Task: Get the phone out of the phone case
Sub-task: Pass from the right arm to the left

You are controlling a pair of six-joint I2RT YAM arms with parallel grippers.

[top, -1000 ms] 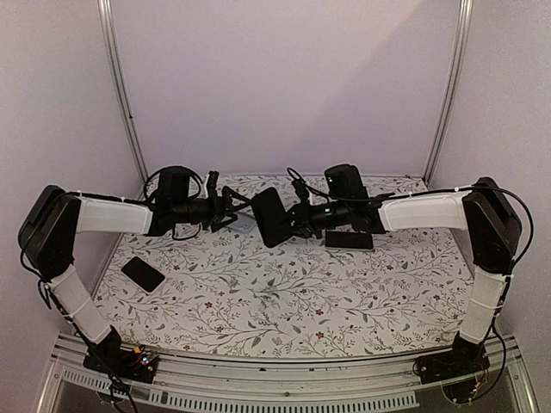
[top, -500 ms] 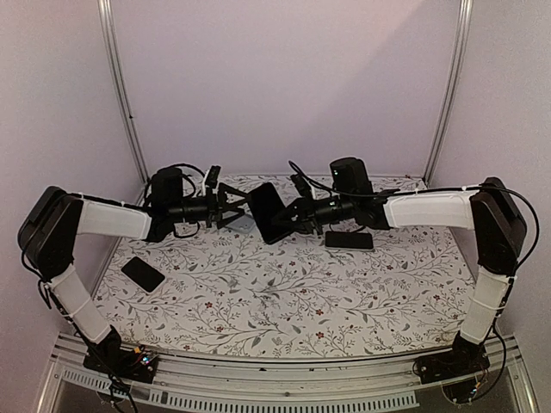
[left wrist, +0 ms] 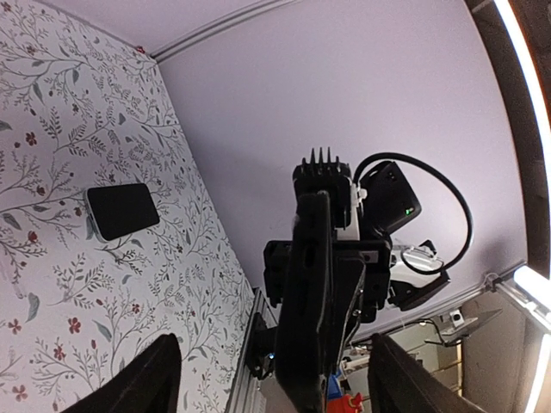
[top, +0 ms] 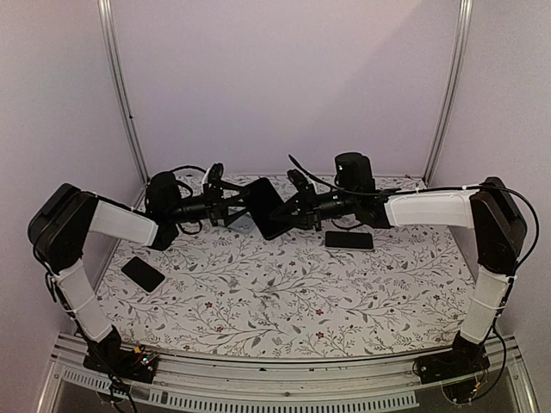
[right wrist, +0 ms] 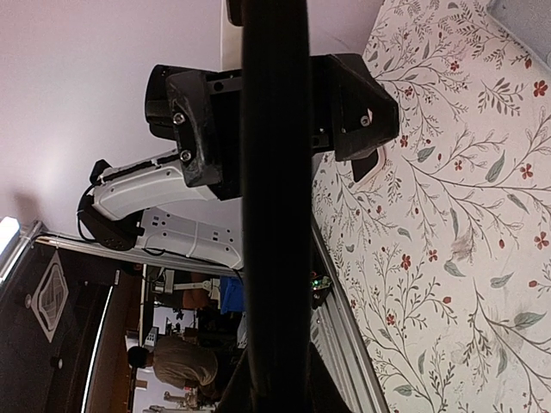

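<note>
Counter (top: pixel 284 292), floral-printed, lay beneath both arms. The right arm (top: pixel 426 209) had its jaws clamped on the black phone case (top: pixel 265 206), in the air above the far middle. The left arm (top: pixel 120 222) held its jaws wide, astride the case's edge. A dark slab (top: pixel 349 240) lay near.

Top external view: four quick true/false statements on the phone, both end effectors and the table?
1. The black rectangular cased phone is held in the air between the arms. True.
2. The left end effector is clamped on it. False: its fingers are spread open on either side.
3. Two flat black rectangular devices lie on the floral-print tablecloth, one left, one right. True.
4. The right end effector is empty. False: it grips the phone.
</note>
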